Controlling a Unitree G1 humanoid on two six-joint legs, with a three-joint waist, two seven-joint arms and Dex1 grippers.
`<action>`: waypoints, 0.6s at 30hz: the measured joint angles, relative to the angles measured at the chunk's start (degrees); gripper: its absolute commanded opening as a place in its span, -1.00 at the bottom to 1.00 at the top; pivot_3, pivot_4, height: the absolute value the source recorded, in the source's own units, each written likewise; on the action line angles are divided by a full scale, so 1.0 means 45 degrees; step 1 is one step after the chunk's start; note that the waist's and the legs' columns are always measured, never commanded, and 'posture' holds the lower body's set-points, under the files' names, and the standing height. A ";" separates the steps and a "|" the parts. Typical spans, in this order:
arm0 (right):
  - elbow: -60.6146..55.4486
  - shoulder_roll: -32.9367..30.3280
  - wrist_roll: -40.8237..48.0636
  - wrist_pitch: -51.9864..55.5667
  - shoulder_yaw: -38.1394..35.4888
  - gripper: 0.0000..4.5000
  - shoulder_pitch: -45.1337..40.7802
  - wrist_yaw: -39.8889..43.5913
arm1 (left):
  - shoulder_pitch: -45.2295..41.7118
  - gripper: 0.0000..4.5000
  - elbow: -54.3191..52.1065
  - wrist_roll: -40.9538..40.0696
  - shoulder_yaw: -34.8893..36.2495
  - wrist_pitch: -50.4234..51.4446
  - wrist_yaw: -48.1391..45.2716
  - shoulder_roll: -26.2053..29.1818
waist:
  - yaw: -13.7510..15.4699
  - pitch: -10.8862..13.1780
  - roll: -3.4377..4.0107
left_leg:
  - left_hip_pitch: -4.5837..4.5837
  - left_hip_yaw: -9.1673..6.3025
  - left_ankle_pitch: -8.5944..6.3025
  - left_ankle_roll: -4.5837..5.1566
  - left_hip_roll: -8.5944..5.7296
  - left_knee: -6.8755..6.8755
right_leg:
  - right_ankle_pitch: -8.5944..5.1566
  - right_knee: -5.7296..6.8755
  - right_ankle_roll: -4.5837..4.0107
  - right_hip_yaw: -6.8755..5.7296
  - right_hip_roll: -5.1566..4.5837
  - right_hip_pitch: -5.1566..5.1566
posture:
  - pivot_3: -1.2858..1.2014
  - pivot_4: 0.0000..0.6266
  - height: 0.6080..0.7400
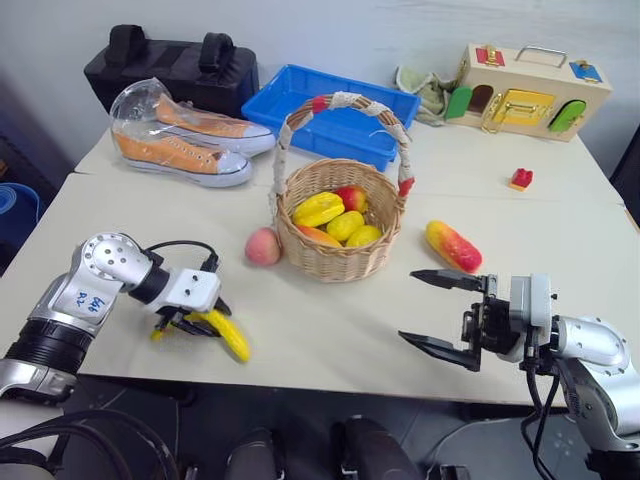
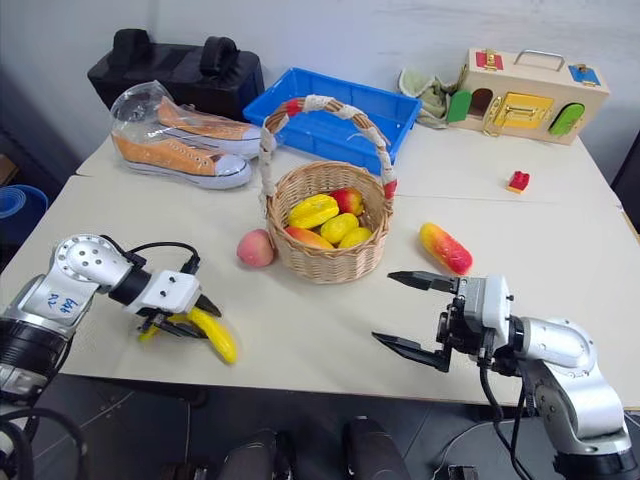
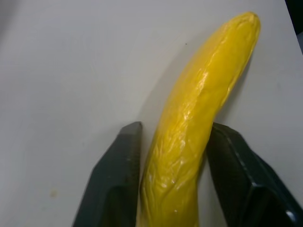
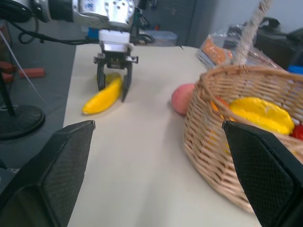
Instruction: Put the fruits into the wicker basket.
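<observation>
The yellow banana (image 1: 230, 338) lies on the table near its front left edge. My left gripper (image 1: 190, 325) reaches down over its middle, and its fingers (image 3: 118, 179) stand open on both sides of the banana (image 3: 199, 118). A pink-orange peach (image 1: 263, 245) rests just left of the wicker basket (image 1: 340, 255), which holds several yellow and red fruits (image 1: 340, 215). On the table to the basket's right lies a red-and-yellow mango (image 1: 453, 245). My right gripper (image 1: 406, 305) hovers in front of the mango, open and empty, pointing left.
Behind the basket is a blue plastic tray (image 1: 300, 100). Orange sneakers (image 1: 185, 140) and a black bag (image 1: 170, 65) stand at the back left. A wooden latch box (image 1: 535, 90) is at the back right, with a small red block (image 1: 520, 179) in front of it.
</observation>
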 measured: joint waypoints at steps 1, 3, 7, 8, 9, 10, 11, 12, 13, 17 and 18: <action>0.0001 0.0006 -0.0040 -0.0108 -0.0108 1.00 0.0090 -0.0041 | 0.0012 -0.63 0.0018 -0.0111 0.0011 0.0056 0.0000 -0.0003 | 0.0002 0.0000 0.0000 | 0.0000 -0.0002 0.0003 0.0004 0.0000 0.0001 | 0.0002 0.0006 0.0002 0.0000 0.0000 0.0000 | 0.03 -0.52 1.00; 0.0034 0.0009 -0.0111 -0.0232 -0.0438 1.00 0.0343 -0.0164 | 0.0186 -0.69 -0.0136 -0.0578 0.0271 0.0473 0.0000 -0.0005 | 0.0001 0.0000 0.0000 | 0.0005 -0.0004 0.0005 0.0002 0.0000 0.0002 | 0.0002 0.0019 0.0002 -0.0001 0.0000 0.0000 | 0.03 -0.52 1.00; 0.0127 0.0107 -0.0111 -0.0305 -0.0976 1.00 0.0807 -0.0535 | 0.0731 -0.69 -0.1627 -0.3525 0.1888 0.3374 0.0001 0.0008 | -0.0030 0.0001 -0.0002 | 0.0007 -0.0027 0.0015 -0.0017 0.0002 -0.0003 | 0.0001 0.0043 0.0003 -0.0014 0.0002 -0.0003 | 0.03 -0.52 1.00; 0.0109 0.0209 -0.0041 -0.0285 -0.1087 1.00 0.0911 -0.0758 | 0.0776 -0.69 -0.2423 -0.5058 0.2645 0.5134 0.0043 0.0038 | -0.0025 0.0002 -0.0005 | 0.0004 -0.0040 0.0019 -0.0023 0.0002 -0.0002 | 0.0000 0.0044 0.0003 -0.0025 0.0004 -0.0002 | 0.03 -0.52 1.00; 0.0088 0.0423 0.0084 -0.0243 -0.1248 1.00 0.1021 -0.1053 | 0.0681 -0.69 -0.3200 -0.6471 0.3414 0.6785 0.0392 0.0040 | -0.0020 0.0003 -0.0006 | -0.0004 -0.0065 0.0023 -0.0030 0.0002 0.0001 | 0.0000 0.0046 0.0004 -0.0045 0.0002 0.0003 | 0.03 -0.52 1.00; 0.0079 0.0610 0.0166 -0.0197 -0.1380 1.00 0.1071 -0.1272 | 0.0482 -0.69 -0.3655 -0.7267 0.3924 0.7703 0.0755 0.0038 | -0.0020 0.0003 -0.0005 | -0.0003 -0.0083 0.0025 -0.0032 0.0001 0.0006 | -0.0001 0.0046 0.0004 -0.0054 0.0001 0.0013 | 0.03 -0.52 1.00; 0.0040 0.0864 0.0298 -0.0106 -0.1568 1.00 0.1113 -0.1631 | 0.0023 -0.69 -0.4063 -0.7941 0.4415 0.8863 0.1588 -0.0089 | -0.0014 0.0003 -0.0004 | 0.0002 -0.0094 0.0029 -0.0035 -0.0003 0.0008 | -0.0001 0.0046 0.0005 -0.0059 0.0002 0.0024 | 0.03 -0.52 1.00; -0.0007 0.1088 0.0419 -0.0040 -0.1704 1.00 0.1137 -0.1988 | -0.0606 -0.69 -0.4345 -0.8220 0.4709 0.9859 0.2680 -0.0450 | 0.0014 0.0001 0.0001 | 0.0011 -0.0112 0.0035 -0.0030 -0.0013 0.0008 | -0.0001 0.0046 0.0005 -0.0065 0.0002 0.0042 | 0.03 -0.52 1.00; -0.0089 0.1216 0.0473 -0.0031 -0.1729 1.00 0.1105 -0.2195 | -0.0943 -0.69 -0.4527 -0.8288 0.4791 1.0420 0.3451 -0.0735 | 0.0021 -0.0002 0.0008 | 0.0025 -0.0124 0.0037 -0.0027 -0.0030 0.0005 | -0.0002 0.0046 0.0009 -0.0063 -0.0002 0.0055 | 0.03 -0.52 1.00; -0.0207 0.1434 0.0480 -0.0037 -0.1879 1.00 0.1178 -0.2680 | -0.2474 -0.69 -0.4499 -0.8054 0.4303 1.2501 0.7123 -0.3300 | 0.0170 -0.0003 0.0008 | 0.0026 -0.0164 0.0041 -0.0015 -0.0062 0.0006 | -0.0011 0.0036 0.0029 -0.0064 -0.0008 0.0093 | 0.03 -0.52 1.00; -0.0236 0.1508 0.0470 -0.0047 -0.1928 1.00 0.1242 -0.2781 | -0.3000 -0.69 -0.4069 -0.7949 0.4313 1.3034 0.8177 -0.4066 | 0.0212 -0.0002 0.0006 | 0.0024 -0.0164 0.0041 -0.0014 -0.0062 0.0007 | -0.0012 0.0035 0.0031 -0.0063 -0.0008 0.0090 | 0.03 -0.52 1.00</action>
